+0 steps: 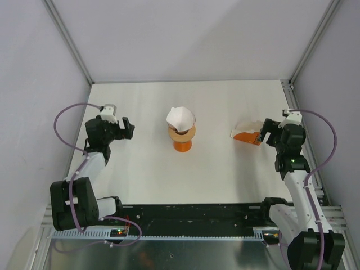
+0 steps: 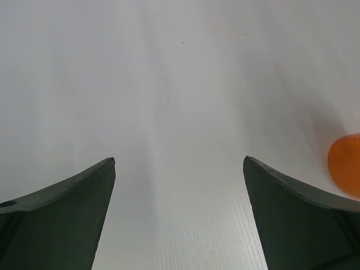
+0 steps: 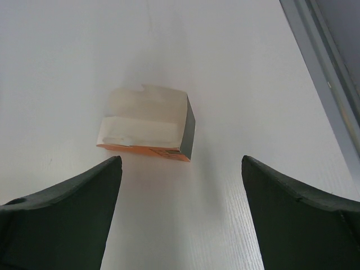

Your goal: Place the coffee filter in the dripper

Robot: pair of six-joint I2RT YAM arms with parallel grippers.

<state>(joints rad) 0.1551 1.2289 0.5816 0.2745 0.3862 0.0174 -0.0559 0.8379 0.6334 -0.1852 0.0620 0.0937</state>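
Observation:
The white paper coffee filter point(image 1: 180, 117) sits in the top of the clear pinkish dripper point(image 1: 182, 134), which stands on a small orange cup point(image 1: 182, 146) at the table's middle. My left gripper point(image 1: 129, 128) is open to the left of them, well apart. In the left wrist view the left gripper point(image 2: 179, 163) has only bare table between its fingers, and the orange cup point(image 2: 346, 164) shows at the right edge. My right gripper point(image 1: 262, 134) is open at the right side of the table. The right wrist view shows the right gripper point(image 3: 181, 160) holding nothing.
An orange and white packet point(image 1: 246, 134) lies on the table just left of the right gripper; the packet point(image 3: 147, 125) lies just beyond the fingertips in the right wrist view. A metal frame post point(image 3: 326, 73) runs along the table's right edge. Grey walls enclose three sides.

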